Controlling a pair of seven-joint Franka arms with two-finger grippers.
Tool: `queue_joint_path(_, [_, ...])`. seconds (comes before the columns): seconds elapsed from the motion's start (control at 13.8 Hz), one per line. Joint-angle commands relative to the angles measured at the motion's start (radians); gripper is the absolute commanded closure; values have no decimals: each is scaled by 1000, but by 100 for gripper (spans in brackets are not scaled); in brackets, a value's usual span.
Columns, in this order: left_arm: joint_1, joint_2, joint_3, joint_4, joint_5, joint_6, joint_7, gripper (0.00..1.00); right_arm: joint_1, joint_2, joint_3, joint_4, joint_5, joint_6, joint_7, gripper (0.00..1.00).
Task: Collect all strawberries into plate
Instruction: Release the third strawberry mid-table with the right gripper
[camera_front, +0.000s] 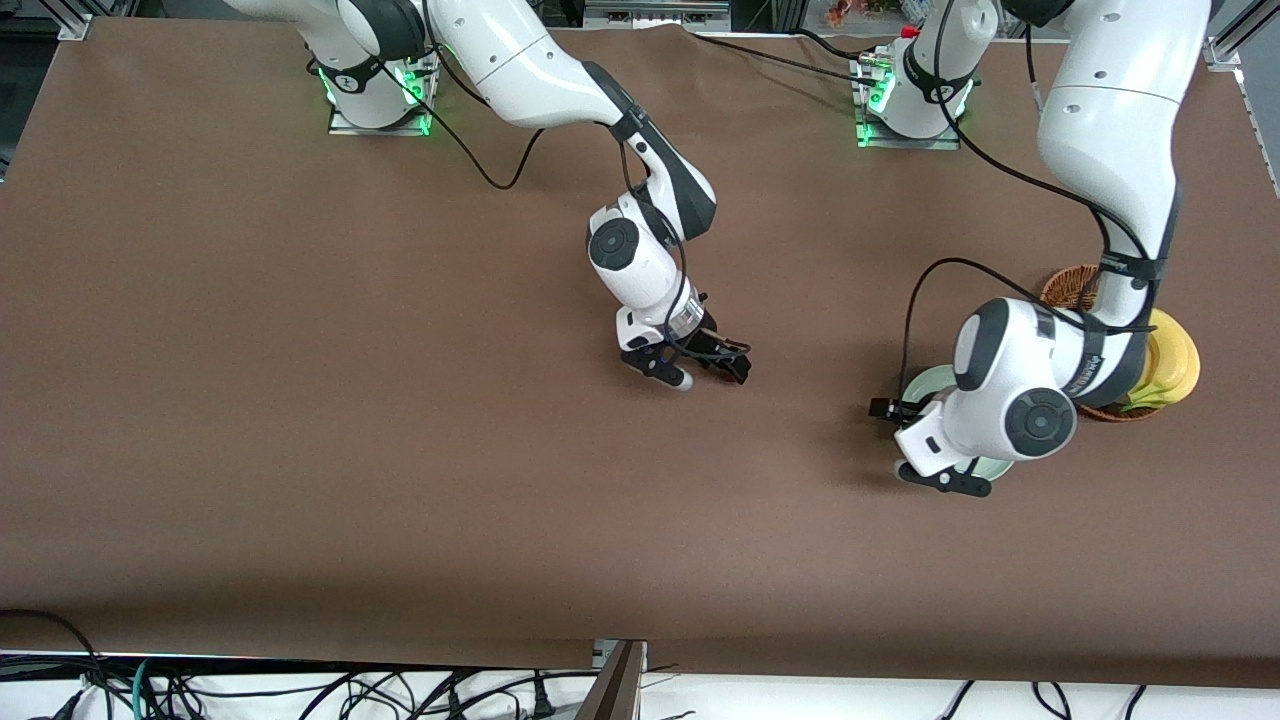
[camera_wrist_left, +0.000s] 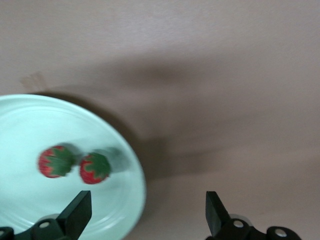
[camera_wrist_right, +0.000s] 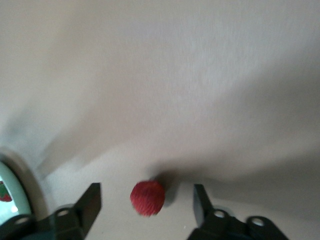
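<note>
Two small red strawberries with green leafy tops lie side by side on the round pale mint-green plate, where I see my left gripper spread wide and empty. My right gripper, not quite as wide open, straddles the third red strawberry on the brown table.
</note>
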Motion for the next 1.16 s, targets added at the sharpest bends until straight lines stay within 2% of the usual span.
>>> queue_joint_path(0.0, [-39, -18, 1, 4, -4, -27, -126, 0, -19, -73, -86, 8, -20, -194, -39, 0])
queue_joint_path(0.15, [-65, -26, -31, -3, -11, -33, -253, 0, -46, -130, -142, 8, -16, -372, -192, 0])
queue_joint_path(0.29, [-93, -23, -84, -5, -11, -20, -452, 0, -123, -191, -145, 7, -20, -550, -362, 0])
queue_joint_path(0.44, [-166, -21, -84, -2, -2, -10, -537, 0, -204, -240, -175, 7, -20, -752, -512, 0])
queue_joint_path(0.58, [-238, -15, -81, -3, 1, 14, -594, 0, -233, -268, -261, 7, -20, -924, -635, 0])
queue_joint_path(0.87, [-305, 23, -75, -10, 22, 99, -712, 0, -229, -305, -496, 7, -28, -1170, -942, 0])
queue_joint_path(0.95, [-306, 26, -75, -10, 24, 105, -712, 0, -238, -312, -513, 7, -72, -1204, -999, 0])
queue_joint_path(1.09, [-308, 42, -75, -13, 24, 109, -712, 0, -305, -375, -487, -2, -205, -1229, -1062, 0])
